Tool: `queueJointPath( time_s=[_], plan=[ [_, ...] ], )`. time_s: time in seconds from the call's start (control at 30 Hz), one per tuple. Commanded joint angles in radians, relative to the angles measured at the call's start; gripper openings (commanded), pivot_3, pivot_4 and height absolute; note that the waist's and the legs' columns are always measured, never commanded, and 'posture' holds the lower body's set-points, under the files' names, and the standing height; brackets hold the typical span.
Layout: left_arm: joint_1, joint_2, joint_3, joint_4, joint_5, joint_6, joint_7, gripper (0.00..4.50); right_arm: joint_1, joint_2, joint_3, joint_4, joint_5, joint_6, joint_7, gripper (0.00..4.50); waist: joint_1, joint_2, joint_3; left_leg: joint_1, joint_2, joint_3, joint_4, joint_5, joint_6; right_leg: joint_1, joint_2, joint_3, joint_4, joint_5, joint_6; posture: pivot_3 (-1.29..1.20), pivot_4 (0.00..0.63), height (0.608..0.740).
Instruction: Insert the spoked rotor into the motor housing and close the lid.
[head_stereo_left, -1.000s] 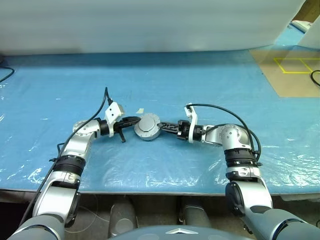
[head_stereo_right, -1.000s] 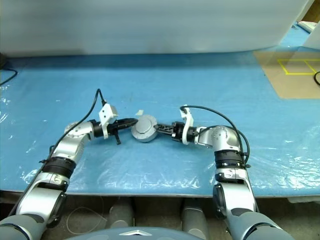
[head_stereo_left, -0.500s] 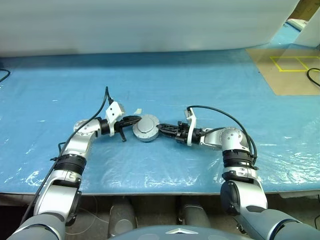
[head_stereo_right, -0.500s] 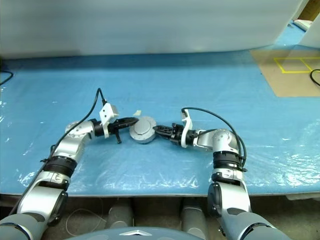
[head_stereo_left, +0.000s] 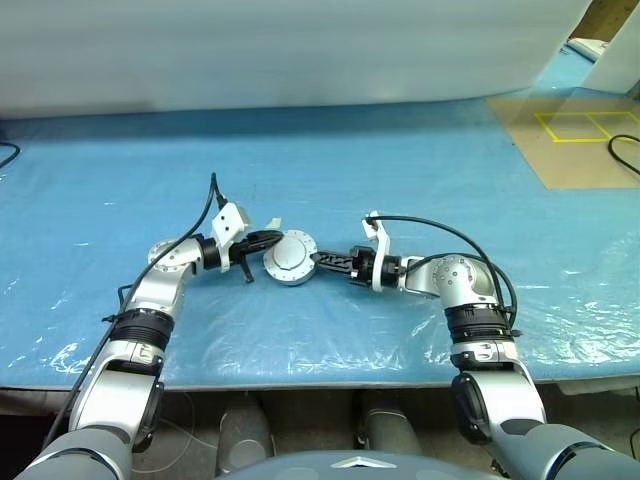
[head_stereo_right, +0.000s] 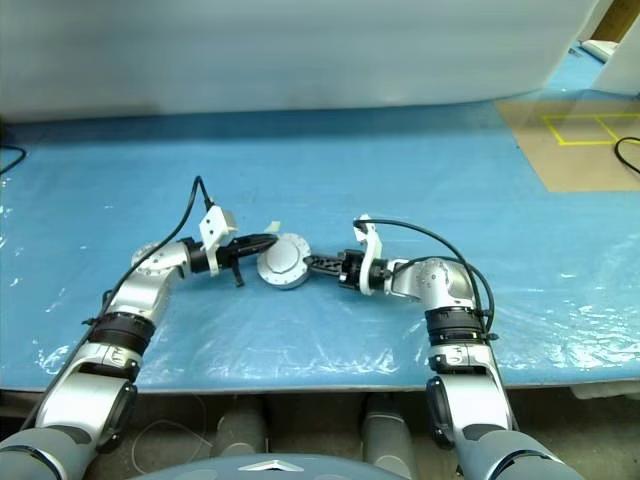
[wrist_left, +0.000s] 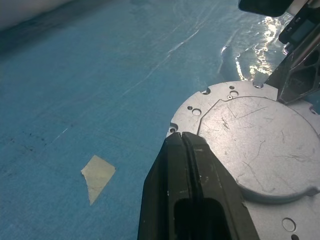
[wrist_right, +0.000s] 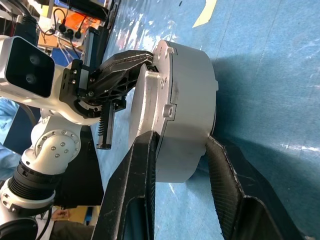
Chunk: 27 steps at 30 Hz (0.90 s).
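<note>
The motor housing (wrist_right: 187, 100) is a round grey drum held up above the blue sheet, at the middle of the table (head_stereo_left: 290, 258). The lid (wrist_left: 255, 145) sits on top of it, plain scratched face up. My right gripper (wrist_right: 181, 142) comes in from the right, one finger over the lid's edge and the other under the housing, shut on it. My left gripper (wrist_left: 182, 137) is shut, and its tips rest against the lid's rim on the left side (head_stereo_left: 272, 238). The spoked rotor is hidden.
A small scrap of pale tape (head_stereo_left: 277, 222) lies on the sheet just behind the housing. A brown board with yellow lines (head_stereo_left: 575, 140) and a black cable (head_stereo_left: 625, 150) are at the far right. A white wall runs behind the table.
</note>
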Motion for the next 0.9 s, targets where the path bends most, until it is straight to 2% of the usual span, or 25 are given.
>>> queueJointPath(
  time_s=[0.03,0.23,0.4,0.63,0.9],
  plan=[
    [0.016,0.001,-0.018,0.007,0.024,0.006,0.001,0.00,0.011,0.020,0.017,0.032,-0.017,0.022,-0.031,1.15,0.000,0.000,0.000,0.000,0.000,0.000,0.000,0.000,0.000,0.000,0.000,0.000,0.000,0.000,0.000,0.00,0.150,0.740],
    [0.008,-0.007,0.014,0.009,-0.009,0.027,0.016,0.00,-0.012,0.048,-0.067,0.050,0.040,0.073,-0.046,1.15,-0.001,0.000,0.000,0.000,0.000,0.000,0.000,0.000,0.000,-0.003,0.001,0.000,0.000,0.000,0.000,0.00,0.150,0.740],
    [0.018,-0.019,0.062,-0.041,-0.088,0.115,0.009,0.00,-0.030,0.065,-0.123,0.065,0.063,0.094,-0.070,1.15,0.000,0.000,0.000,-0.002,0.000,0.000,0.000,0.000,0.000,-0.004,0.001,0.000,0.000,0.000,-0.001,0.00,0.150,0.740],
    [0.054,-0.034,0.173,-0.154,-0.244,0.306,0.053,0.00,-0.073,0.099,-0.232,0.116,0.116,0.136,-0.097,1.15,0.001,0.000,0.001,-0.005,0.001,0.000,0.000,0.000,0.000,-0.007,0.001,-0.001,0.000,-0.001,-0.001,0.00,0.150,0.740],
    [0.144,-0.083,0.356,-0.343,-0.474,0.570,0.229,0.00,-0.109,0.156,-0.382,0.146,0.183,0.117,-0.154,1.15,0.003,0.000,0.002,-0.013,0.001,0.000,0.001,-0.001,-0.001,-0.012,0.002,-0.003,0.000,0.000,-0.001,0.00,0.150,0.740]
  ],
)
